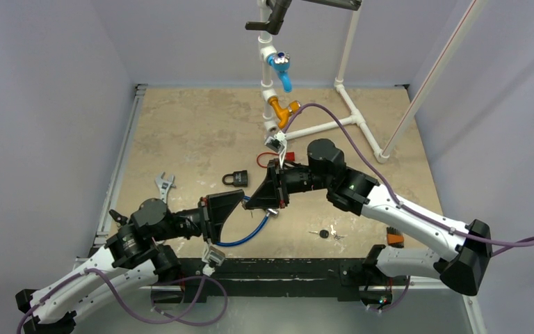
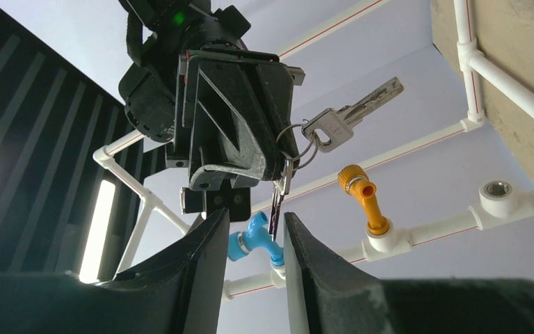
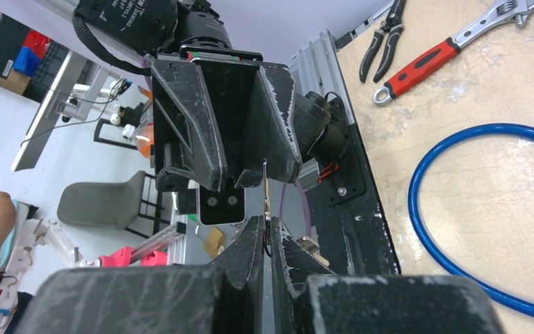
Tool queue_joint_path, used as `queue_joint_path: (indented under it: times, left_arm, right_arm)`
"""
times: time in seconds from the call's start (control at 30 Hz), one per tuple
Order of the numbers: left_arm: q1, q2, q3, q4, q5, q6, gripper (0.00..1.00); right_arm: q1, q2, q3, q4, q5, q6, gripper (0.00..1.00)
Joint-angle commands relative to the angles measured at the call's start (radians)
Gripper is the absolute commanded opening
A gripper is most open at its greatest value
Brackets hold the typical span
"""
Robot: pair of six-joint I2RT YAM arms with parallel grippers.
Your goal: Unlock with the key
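Beige stone-look table (image 1: 201,132) carries black padlock (image 1: 235,179). Just near-right of padlock, above table, right claw (image 3: 265,233) clamps silver key bunch on ring (image 2: 334,129); left claw's (image 2: 254,221) jaws stand apart w/ one hanging key (image 2: 276,207) btwn them.

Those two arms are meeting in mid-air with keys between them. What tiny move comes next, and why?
Probably the left tool pinches shut on the dark key: it lies between that tool's parted fingers, while the right tool clamps the key bunch.

the top camera looks down from behind onto the whole counter (image 1: 195,132). the wrist cameras face each other closely, sharing the key (image 2: 276,209) between them.
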Motion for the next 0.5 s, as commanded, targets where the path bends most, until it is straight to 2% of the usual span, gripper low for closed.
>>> queue_joint_path:
  times: [0.0,0.2,0.33,0.37,0.43,0.47]
  left_arm:
    - [0.000,-0.010,-0.006,-0.016,0.037,0.274,0.31]
    - [0.000,-0.018,-0.005,-0.029,0.020,0.279,0.01]
    - [-0.001,-0.019,-0.004,-0.030,0.020,0.277,0.00]
    - [-0.001,-0.017,-0.003,-0.027,0.012,0.276,0.00]
    - [-0.001,-0.013,0.000,-0.025,-0.007,0.276,0.00]
    - [0.000,-0.011,0.002,-0.024,-0.013,0.279,0.00]
  right_arm:
    - [-0.003,0.013,0.057,0.066,-0.044,0.010,0.00]
    - [-0.004,0.024,0.059,0.068,-0.044,0.015,0.00]
    - [-0.006,0.029,0.055,0.101,-0.046,0.028,0.00]
    - [-0.006,0.028,0.049,0.115,-0.044,0.036,0.02]
    - [-0.005,0.023,0.025,0.155,-0.038,0.061,0.19]
    - [-0.005,0.020,0.006,0.187,-0.036,0.079,0.24]
